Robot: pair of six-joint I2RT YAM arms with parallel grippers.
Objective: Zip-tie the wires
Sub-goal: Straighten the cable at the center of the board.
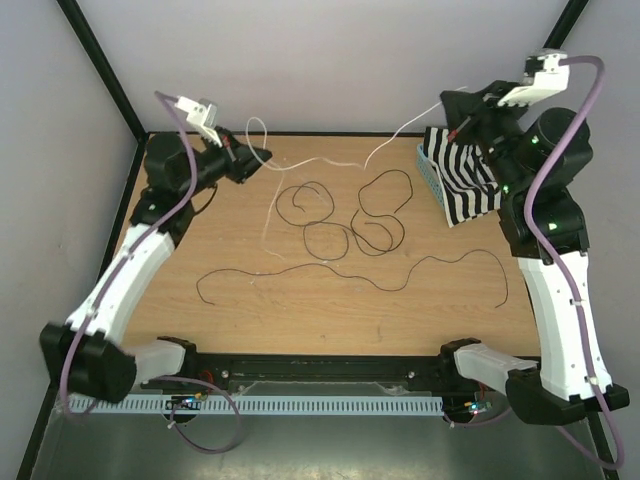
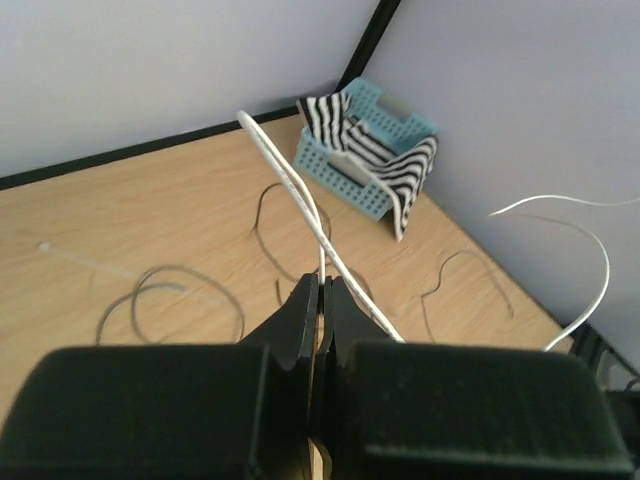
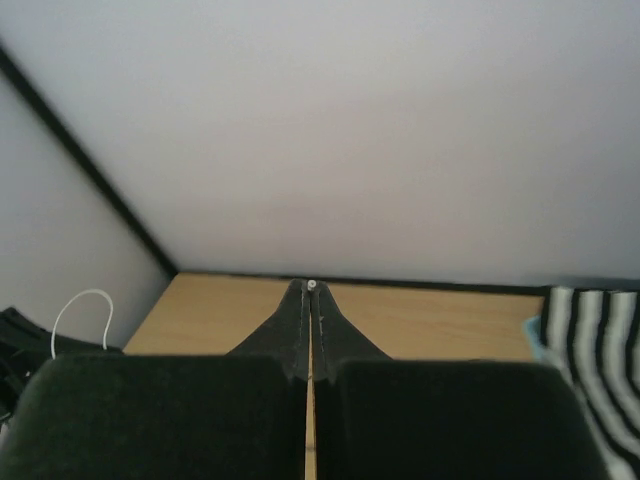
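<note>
Overhead rear view, wrist close-ups (shared table [image 1: 330,310])

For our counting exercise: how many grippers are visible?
2. The left gripper, far-left of the table, and the right gripper, far-right by the blue basket, each pinch a white strand; none seems hidden.

No writing, label, brand mark, number or sign can be read in any of the three views. The white arm casings [image 1: 135,265] are plain. The blue basket [image 2: 352,183] carries no lettering. The cloth [image 1: 470,180] inside it has only black and white stripes. The wooden table [image 1: 300,310] shows bare wood grain, with no print on it.
</note>
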